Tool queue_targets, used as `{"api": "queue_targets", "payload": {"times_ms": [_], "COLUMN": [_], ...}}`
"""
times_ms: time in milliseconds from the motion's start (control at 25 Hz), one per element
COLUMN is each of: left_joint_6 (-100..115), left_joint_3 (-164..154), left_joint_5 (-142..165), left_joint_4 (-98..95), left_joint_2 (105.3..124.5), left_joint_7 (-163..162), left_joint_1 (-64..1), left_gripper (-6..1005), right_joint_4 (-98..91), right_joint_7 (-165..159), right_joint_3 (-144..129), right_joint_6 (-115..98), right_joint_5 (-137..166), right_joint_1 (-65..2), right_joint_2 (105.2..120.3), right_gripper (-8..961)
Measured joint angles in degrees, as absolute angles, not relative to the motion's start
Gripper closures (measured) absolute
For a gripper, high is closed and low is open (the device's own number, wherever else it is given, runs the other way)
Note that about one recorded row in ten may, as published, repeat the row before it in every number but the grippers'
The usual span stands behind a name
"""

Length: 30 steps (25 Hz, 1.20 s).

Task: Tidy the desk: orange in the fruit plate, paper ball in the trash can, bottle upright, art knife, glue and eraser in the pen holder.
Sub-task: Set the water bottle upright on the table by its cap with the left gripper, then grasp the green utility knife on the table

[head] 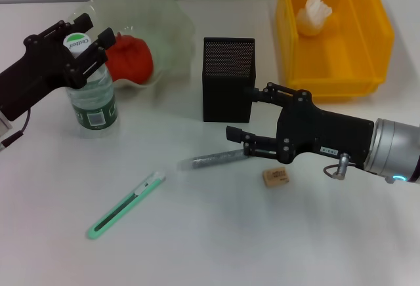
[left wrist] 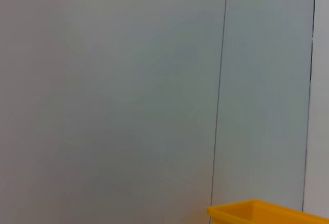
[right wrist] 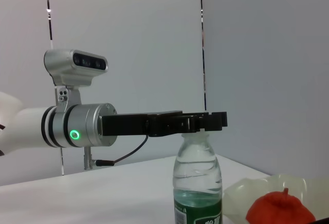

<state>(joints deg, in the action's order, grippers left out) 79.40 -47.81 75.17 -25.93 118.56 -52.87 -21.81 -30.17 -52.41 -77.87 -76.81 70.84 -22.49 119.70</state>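
on the white table (head: 210,246) | yellow trash can (head: 367,56) holds paper ball (head: 314,14) | orange (head: 129,58) in fruit plate (head: 172,17) | left gripper (head: 84,42) opening around upright bottle (head: 93,99) cap | right gripper (head: 240,112) spread wide, empty, beside pen holder (head: 227,79) | art knife (head: 125,205), glue (head: 211,160), eraser (head: 275,176) lying flat

I see a clear glossy plastic bottle (head: 94,99), a matt black mesh pen holder (head: 227,80) — smooth white worktop (head: 262,233).
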Motion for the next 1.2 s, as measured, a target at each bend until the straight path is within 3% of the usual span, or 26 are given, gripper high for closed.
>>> {"api": "queue_targets", "payload": {"times_ms": [200,1000,1200], "left_joint_6": [79.39,85.37,92.26], "left_joint_3": [-47.67,-47.01,-47.72], "left_joint_5": [75.15,70.75,71.16], "left_joint_4": [-25.93,-27.51,-31.03], "left_joint_2": [118.56,118.39,118.28], "left_joint_7": [-52.85,-54.94,-64.82], "left_joint_1": [-21.80,-21.20,-21.21], "left_gripper": [492,232,234], "right_joint_4": [-30.20,-30.18,-30.88], "right_joint_7": [-52.39,-52.38,-52.38], "right_joint_3": [-77.87,-77.60,-76.72], "right_joint_6": [-76.81,-76.88,-78.95], "right_joint_5": [70.84,70.85,70.93], "right_joint_1": [-22.63,-22.68,-21.17], "right_joint_2": [119.67,119.61,119.38], "right_gripper": [185,185,185]}}
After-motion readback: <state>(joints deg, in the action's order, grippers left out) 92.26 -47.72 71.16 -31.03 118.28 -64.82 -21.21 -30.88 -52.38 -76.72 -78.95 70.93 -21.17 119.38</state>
